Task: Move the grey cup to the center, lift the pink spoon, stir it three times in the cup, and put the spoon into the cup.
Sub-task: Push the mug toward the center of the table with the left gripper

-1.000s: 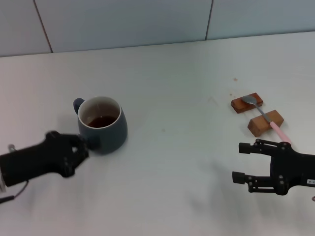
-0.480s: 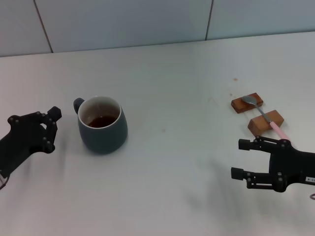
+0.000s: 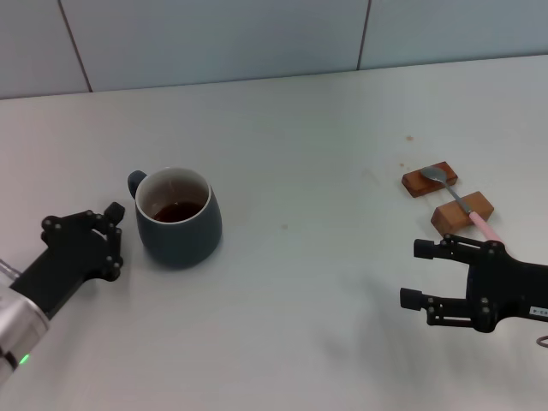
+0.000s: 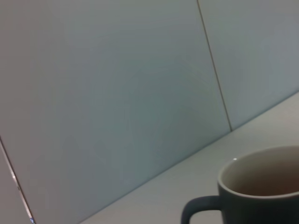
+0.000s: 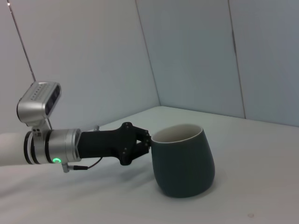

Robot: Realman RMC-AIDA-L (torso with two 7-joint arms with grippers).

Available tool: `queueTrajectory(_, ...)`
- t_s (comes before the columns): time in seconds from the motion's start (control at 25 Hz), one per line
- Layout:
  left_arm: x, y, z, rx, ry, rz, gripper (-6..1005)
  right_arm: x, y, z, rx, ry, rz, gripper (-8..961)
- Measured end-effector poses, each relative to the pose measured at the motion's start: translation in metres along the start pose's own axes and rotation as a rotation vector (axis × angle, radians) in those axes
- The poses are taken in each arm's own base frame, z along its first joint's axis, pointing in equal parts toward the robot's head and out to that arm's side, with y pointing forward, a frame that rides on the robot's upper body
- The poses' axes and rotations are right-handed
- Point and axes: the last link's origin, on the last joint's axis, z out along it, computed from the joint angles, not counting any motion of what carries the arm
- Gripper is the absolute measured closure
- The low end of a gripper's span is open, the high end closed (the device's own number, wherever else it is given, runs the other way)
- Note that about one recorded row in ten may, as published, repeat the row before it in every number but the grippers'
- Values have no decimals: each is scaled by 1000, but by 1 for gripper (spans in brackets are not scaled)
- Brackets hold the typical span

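Right now the grey cup stands upright on the white tabletop, well off toward your left arm's side and not yet at the centre. Your left gripper sits just beside the cup on the side away from the wooden rests, near the loop handle, which points toward the tiled wall. Its fingers look drawn close together and hold nothing; the right wrist view shows them near the cup's wall, though you cannot tell whether they touch it.

Treat the cup as heavy for its size and rigid: glazed ceramic, likely slick, with dark brown liquid sitting fairly low inside. The rounded belly narrows toward the rim, so a pinch high on the wall could slip. Take it low across the body or through the handle, and move it slowly so the liquid stays level.

Your right gripper hovers with its fingers spread wide and empty, near the pink spoon. That spoon lies across two wooden rest blocks, its silver bowl on the block farther from the gripper, its pink handle end overhanging the nearer block. It should be light, stiff and thin. Pinch the raised pink handle, where there is clearance under it.
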Motion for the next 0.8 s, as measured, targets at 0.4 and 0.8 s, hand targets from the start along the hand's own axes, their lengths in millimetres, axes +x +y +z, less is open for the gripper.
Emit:
queueTrajectory(0.4,6,16,17,-34,-7,16,994,3,2,-2,3,-1,10,142)
queueTrajectory(0.8,24,37,34,-114,45,-6,992,4,3,-5,11,-6,8,141)
